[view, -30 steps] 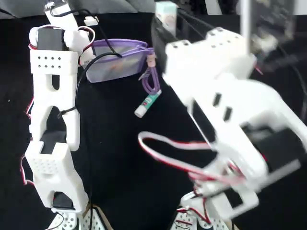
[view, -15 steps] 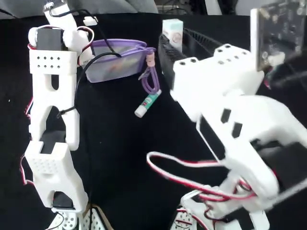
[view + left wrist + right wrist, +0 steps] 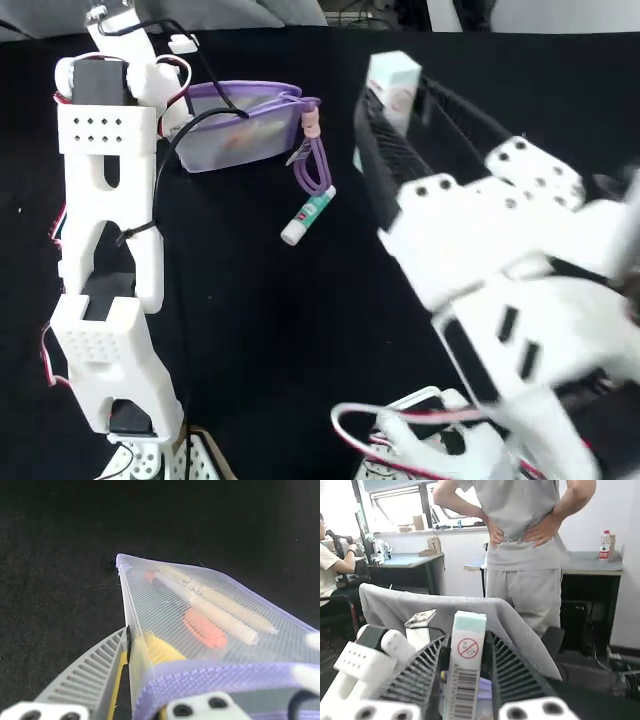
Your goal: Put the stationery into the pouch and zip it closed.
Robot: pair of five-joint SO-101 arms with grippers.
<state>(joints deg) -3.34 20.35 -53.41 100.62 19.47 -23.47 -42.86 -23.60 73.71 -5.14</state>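
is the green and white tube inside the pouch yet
No, the tube lies on the table outside the pouch, beside its purple strap.

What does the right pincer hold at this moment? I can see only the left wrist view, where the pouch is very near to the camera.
Observer: The right pincer is shut on a small upright box with a pale green top.
Operator: And is some stationery not yet packed?
Observer: Yes. A green tube with a white cap lies on the black table, beside the purple loop at the end of the pouch.
Operator: Where is the box relative to the pouch?
Observer: In the high view the box is to the right of the pouch and does not touch it.
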